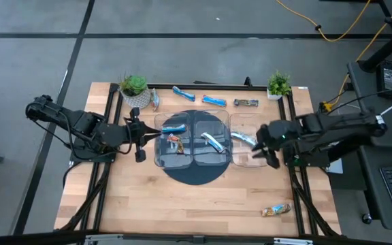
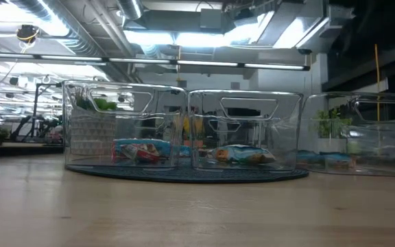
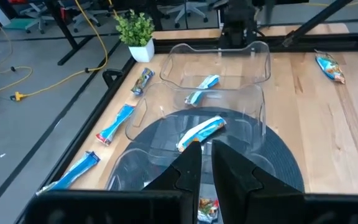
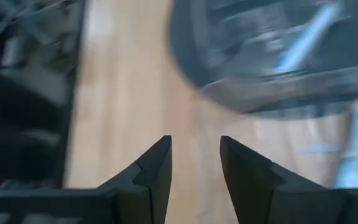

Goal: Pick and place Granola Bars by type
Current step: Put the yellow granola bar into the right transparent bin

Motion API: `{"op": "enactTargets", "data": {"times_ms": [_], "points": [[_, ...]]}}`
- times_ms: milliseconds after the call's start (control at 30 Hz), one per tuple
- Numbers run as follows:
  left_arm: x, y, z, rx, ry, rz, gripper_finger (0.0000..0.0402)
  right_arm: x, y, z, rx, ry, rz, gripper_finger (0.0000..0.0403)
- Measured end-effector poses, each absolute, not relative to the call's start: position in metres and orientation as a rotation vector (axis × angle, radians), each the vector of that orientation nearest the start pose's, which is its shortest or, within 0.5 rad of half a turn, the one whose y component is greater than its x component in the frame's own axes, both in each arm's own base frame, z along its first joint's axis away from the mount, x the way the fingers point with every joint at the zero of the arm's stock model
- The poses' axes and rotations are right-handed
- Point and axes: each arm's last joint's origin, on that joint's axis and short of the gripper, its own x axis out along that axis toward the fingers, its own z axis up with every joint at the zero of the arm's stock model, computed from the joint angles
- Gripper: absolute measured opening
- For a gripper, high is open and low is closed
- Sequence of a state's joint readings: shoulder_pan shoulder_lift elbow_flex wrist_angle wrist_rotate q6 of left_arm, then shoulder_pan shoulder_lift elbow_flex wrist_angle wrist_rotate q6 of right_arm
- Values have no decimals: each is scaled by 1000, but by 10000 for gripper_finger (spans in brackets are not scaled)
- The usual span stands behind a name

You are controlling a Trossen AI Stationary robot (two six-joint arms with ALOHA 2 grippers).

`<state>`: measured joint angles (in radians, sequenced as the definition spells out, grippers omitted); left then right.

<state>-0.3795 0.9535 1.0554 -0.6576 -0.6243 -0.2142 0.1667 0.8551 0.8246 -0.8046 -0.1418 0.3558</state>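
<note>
Wood tabletop [image 1: 182, 201] fills the high view, with three clear trays [image 1: 194, 139] in a row at centre, the left two on a dark round mat [image 1: 194, 173]. From the mat's centre, loose bars lie at twelve o'clock along the far edge [image 1: 214, 101] between two plants [image 1: 134, 85], and one tan bar [image 1: 275, 210] lies alone at four o'clock near the front edge. Each tray already holds bars. The left gripper [image 1: 143, 135] waits at nine o'clock by the left tray; the right gripper [image 1: 263, 151] hangs at three o'clock over the right tray and its silver-blue bar [image 1: 243, 139]. Low view: trays stand level, bars resting inside [image 2: 139, 149], the right gripper showing at top right. Left wrist view: its fingers [image 3: 185, 171] are pressed together over the left tray, holding nothing. Right wrist view: its fingers [image 4: 154, 171] stand apart and empty over bare wood. Judging by this, a drop looks just made; next, the right arm needs another loose bar, likeliest the tan one, with open wood around it but the front edge close.
</note>
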Motion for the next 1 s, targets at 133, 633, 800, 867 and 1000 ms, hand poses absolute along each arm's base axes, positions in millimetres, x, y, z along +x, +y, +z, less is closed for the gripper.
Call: {"op": "enactTargets", "data": {"times_ms": [133, 633, 800, 867, 1000], "points": [[175, -53, 354, 55, 472, 261, 31, 150, 57, 291, 338, 955, 252, 137], [174, -53, 353, 60, 495, 243, 31, 152, 147, 285, 290, 1205, 210, 122], [174, -53, 352, 73, 507, 222, 31, 150, 174, 272, 322, 1277, 179, 113], [174, -53, 352, 76, 508, 220, 31, 149, 185, 267, 349, 1290, 171, 112], [173, -53, 350, 84, 525, 218, 31, 145, 205, 251, 373, 1349, 110, 112]]}}
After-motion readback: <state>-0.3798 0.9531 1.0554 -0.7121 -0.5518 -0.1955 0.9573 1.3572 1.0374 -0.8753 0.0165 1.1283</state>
